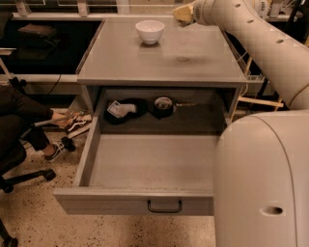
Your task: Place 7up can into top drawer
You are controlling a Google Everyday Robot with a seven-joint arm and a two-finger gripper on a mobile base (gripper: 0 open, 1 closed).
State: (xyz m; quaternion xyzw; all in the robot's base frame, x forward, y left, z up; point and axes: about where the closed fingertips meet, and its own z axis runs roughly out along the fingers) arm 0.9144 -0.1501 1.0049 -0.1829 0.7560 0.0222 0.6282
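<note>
My gripper (183, 13) is high over the back right of the grey cabinet's top, to the right of the white bowl. It is shut on a pale, silvery-white lump, the 7up can (179, 15), of which only a small part shows. The top drawer (154, 166) is pulled wide open below the cabinet top. Its flat front panel with the black bar handle (165, 207) faces me. The front part of its floor is bare.
A white ceramic bowl (149, 31) stands at the back of the cabinet top (159, 62). At the back of the drawer lie a black pouch with a white label (120, 109) and a round dark object (164, 106). A seated person's leg and shoes (63, 128) are at the left.
</note>
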